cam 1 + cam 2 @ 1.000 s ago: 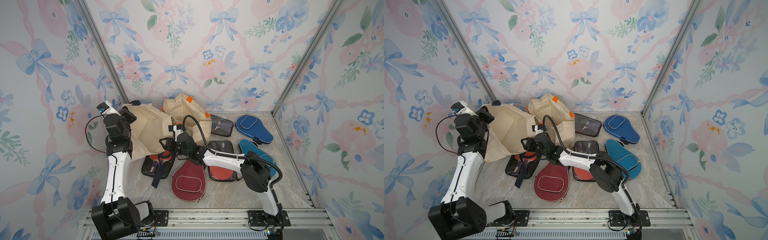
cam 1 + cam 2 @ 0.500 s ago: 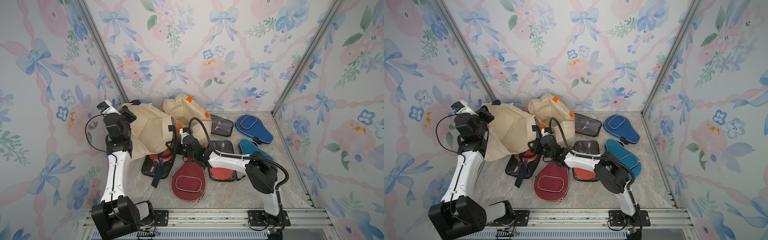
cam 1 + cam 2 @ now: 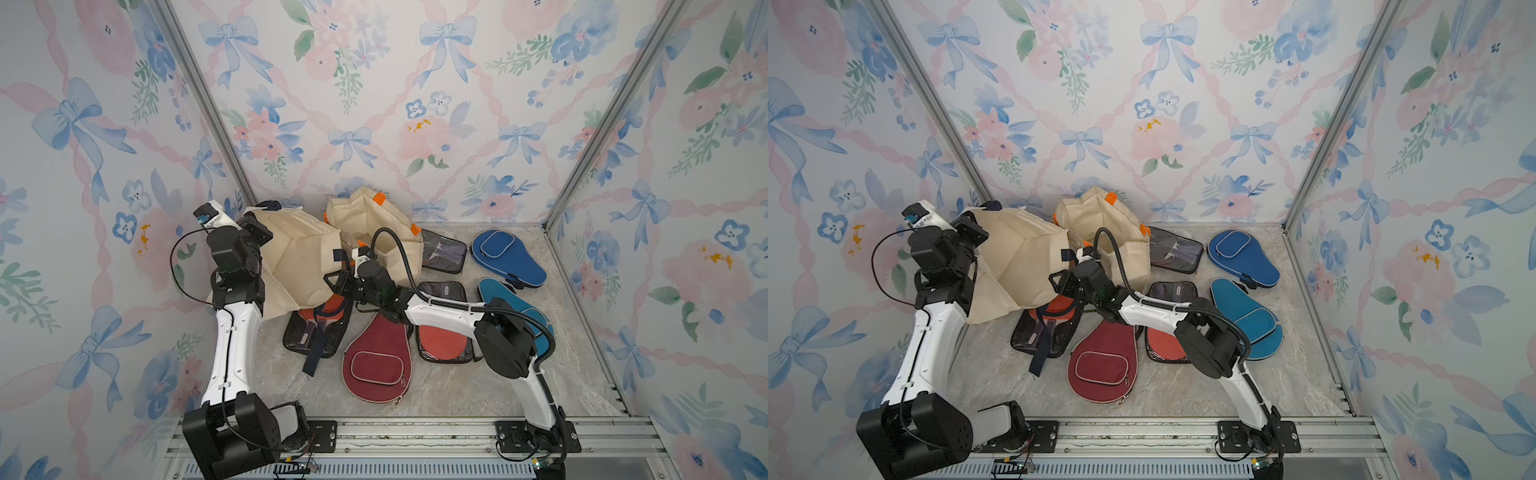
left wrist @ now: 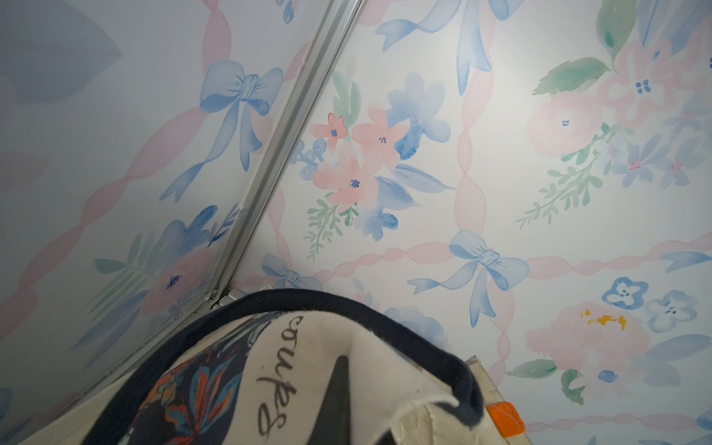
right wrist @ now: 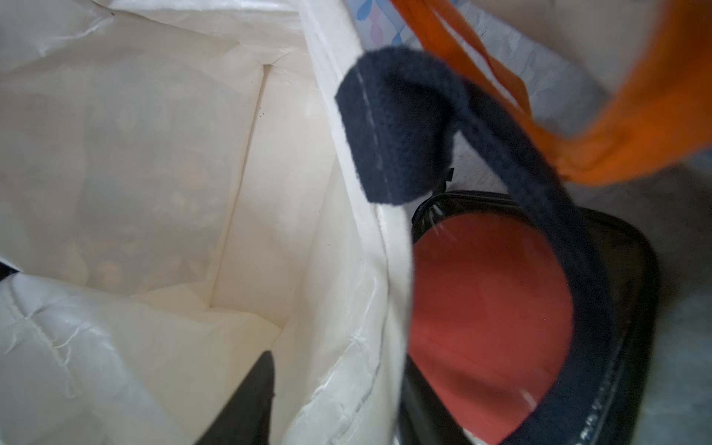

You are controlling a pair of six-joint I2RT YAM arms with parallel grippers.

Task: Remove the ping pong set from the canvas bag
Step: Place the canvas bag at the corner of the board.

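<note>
Right gripper (image 3: 336, 284) has swung back left to the mouth of the canvas bag (image 3: 299, 257); jaws apart, whether closing or not I cannot tell. Left gripper (image 3: 258, 226) is clamped tight on the bag's rim, holding it up at the rear left corner of the table (image 3: 457, 386). Ping pong set (image 3: 334, 309), a red paddle in a clear case, lies on the table partly under the mouth, navy strap (image 5: 558, 239) across it.

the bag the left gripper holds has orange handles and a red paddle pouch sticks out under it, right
No: the bag in the left gripper has navy handles, seen in the left wrist view. The orange handles are on the other bag. The red paddle pouch does stick out under it.
</note>
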